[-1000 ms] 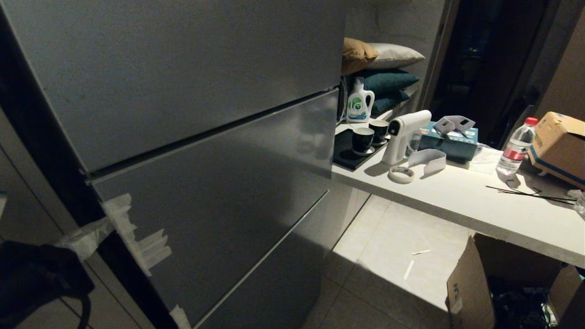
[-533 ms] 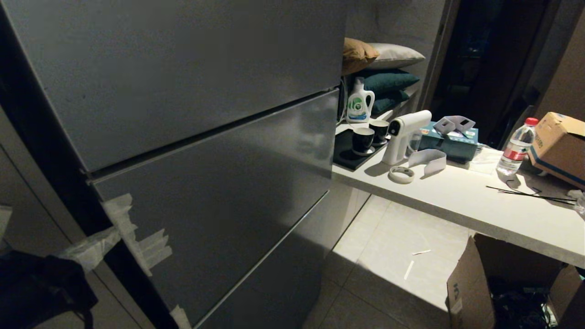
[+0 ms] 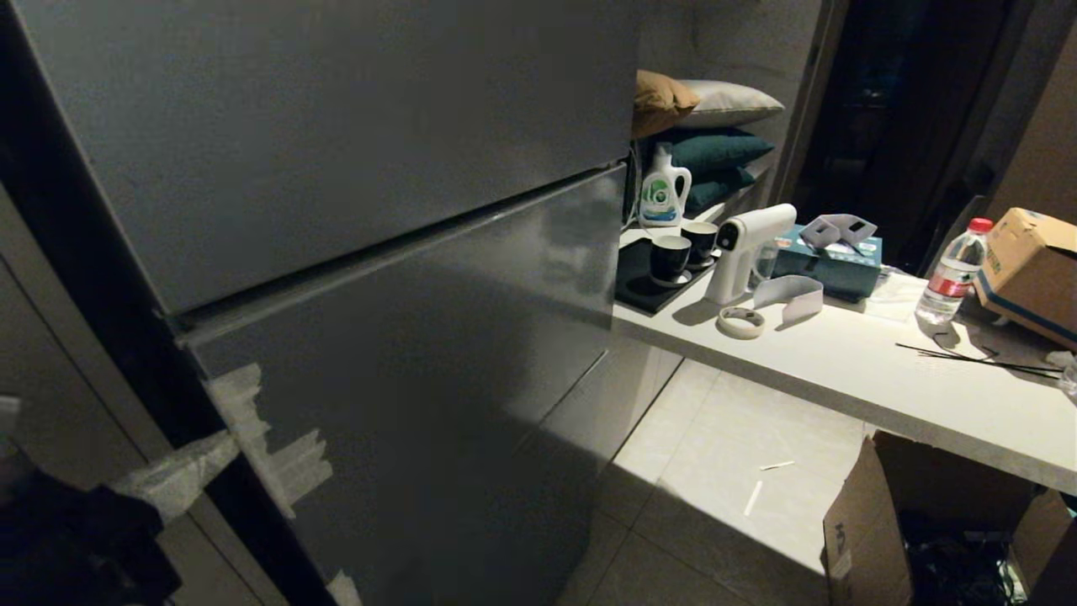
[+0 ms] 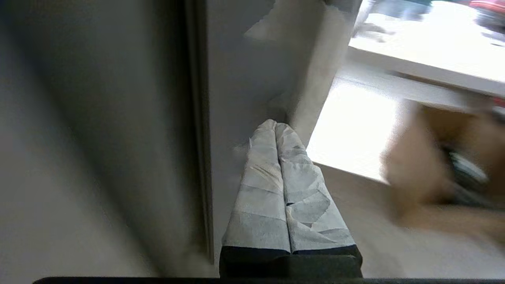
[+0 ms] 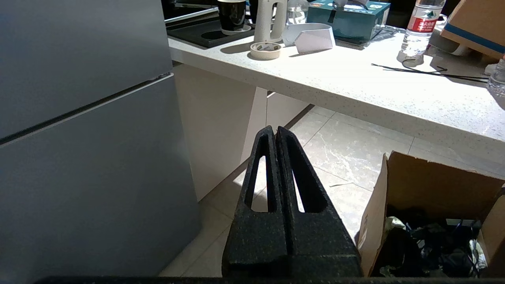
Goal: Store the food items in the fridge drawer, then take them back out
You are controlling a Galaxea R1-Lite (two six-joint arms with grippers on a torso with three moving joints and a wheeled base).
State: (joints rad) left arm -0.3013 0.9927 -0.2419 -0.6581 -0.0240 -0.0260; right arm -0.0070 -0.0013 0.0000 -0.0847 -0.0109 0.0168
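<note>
The fridge fills the head view's left as flat dark grey panels; its middle panel [image 3: 404, 370] stands slightly out from the upper panel [image 3: 336, 135], with a gap along its top. Torn white tape [image 3: 269, 446] marks its left edge. My left gripper [image 3: 225, 442], fingers wrapped in white tape, is shut and empty, with its tips at that left edge. The blurred left wrist view shows the same shut gripper [image 4: 275, 126] against a grey face. My right gripper [image 5: 275, 130] hangs shut and empty over the floor beside the fridge. The food items and the fridge drawer are out of view.
A white counter [image 3: 883, 379] runs right of the fridge with dark cups [image 3: 671, 257], a white spray gun [image 3: 745, 248], a tape roll [image 3: 740, 321], a teal tissue box [image 3: 829, 261], a water bottle [image 3: 951, 273] and a cardboard box [image 3: 1031, 265]. An open carton [image 3: 875, 522] stands on the tiled floor.
The middle panel has come outward at its left edge and the gap above it has widened. My left arm has shifted lower and to the right in the head view.
</note>
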